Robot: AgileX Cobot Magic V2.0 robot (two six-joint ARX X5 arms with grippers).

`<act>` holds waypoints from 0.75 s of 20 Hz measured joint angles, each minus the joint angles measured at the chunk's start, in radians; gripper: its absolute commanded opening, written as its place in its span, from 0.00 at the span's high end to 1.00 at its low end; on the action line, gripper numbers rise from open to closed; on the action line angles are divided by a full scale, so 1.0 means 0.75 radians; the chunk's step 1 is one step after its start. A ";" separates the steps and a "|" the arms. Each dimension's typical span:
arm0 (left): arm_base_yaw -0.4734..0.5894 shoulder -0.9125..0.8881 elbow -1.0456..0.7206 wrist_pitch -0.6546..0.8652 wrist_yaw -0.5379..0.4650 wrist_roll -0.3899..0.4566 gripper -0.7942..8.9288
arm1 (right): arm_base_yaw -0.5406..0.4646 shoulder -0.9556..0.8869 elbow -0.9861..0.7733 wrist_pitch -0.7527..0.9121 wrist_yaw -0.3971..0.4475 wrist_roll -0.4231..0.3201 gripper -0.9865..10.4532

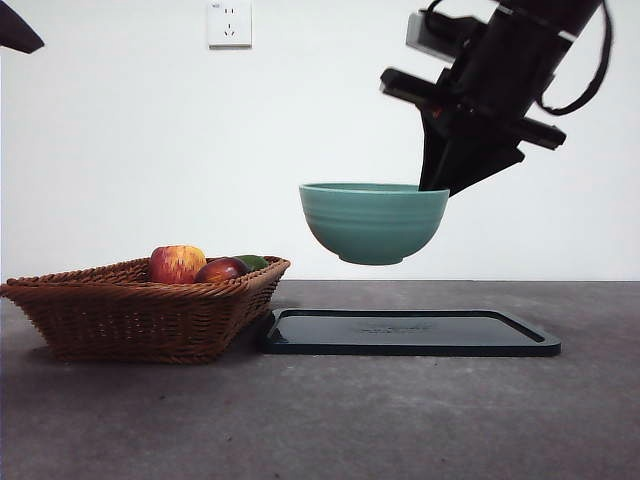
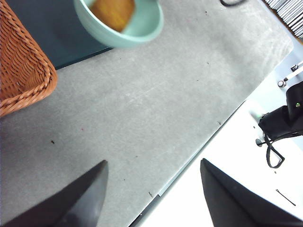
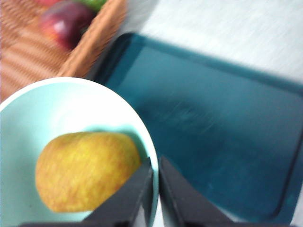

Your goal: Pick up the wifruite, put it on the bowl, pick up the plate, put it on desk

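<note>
I count one bowl (image 1: 373, 222), teal-green. One wifruite (image 3: 87, 170) inside it. One dark tray (image 1: 410, 332) on the desk (image 1: 320, 420). One wicker basket (image 1: 140, 310) by the desk's left edge. In the basket: one red-yellow apple (image 1: 177, 263), one dark red fruit (image 1: 221, 269), and one green item (image 1: 252, 262) that is mostly hidden, so possibly more lie behind. Two grippers: right gripper (image 3: 156, 189), left gripper (image 2: 151, 189). One wall socket (image 1: 229, 23).
</note>
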 measured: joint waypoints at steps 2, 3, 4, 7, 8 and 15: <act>0.000 0.000 0.000 0.000 0.000 0.000 0.60 | -0.032 0.075 0.055 0.002 -0.001 -0.025 0.90; 0.000 0.000 0.000 0.000 0.000 0.000 0.60 | -0.047 0.111 0.077 0.007 -0.001 -0.032 0.90; 0.000 0.000 0.000 0.000 0.000 0.000 0.60 | -0.060 0.146 0.094 0.012 -0.001 -0.036 0.90; 0.000 0.000 0.000 -0.003 0.000 0.000 0.60 | -0.092 0.237 0.100 0.064 -0.003 -0.058 0.90; 0.000 0.000 0.000 -0.004 0.000 0.000 0.60 | -0.100 0.258 0.100 0.078 -0.004 -0.060 0.90; 0.000 0.000 0.000 -0.004 0.000 0.000 0.60 | -0.141 0.368 0.100 0.193 -0.018 -0.068 0.90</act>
